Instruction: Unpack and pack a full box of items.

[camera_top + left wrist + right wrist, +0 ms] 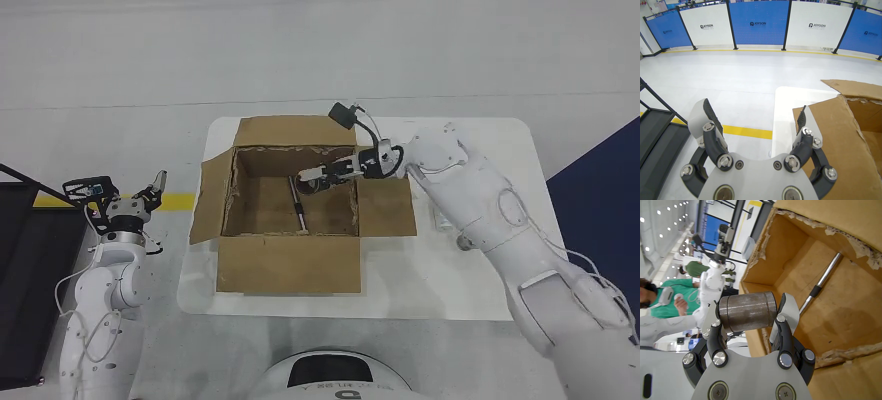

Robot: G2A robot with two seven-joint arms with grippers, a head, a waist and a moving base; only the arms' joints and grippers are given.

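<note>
The right gripper (749, 303) has its jaws clenched on the two flat ends of one dull steel cylinder (746, 313), which lies crosswise between them. In the top view it hangs over the upper right of the one open cardboard box (288, 262), on the left part of the white table (470, 290). One bright metal rod (299, 205) with a black band lies on the box floor, apart from the jaws. The left gripper (755, 106), at the frame's left off the table edge, has its jaws spread wide, holding nothing.
</note>
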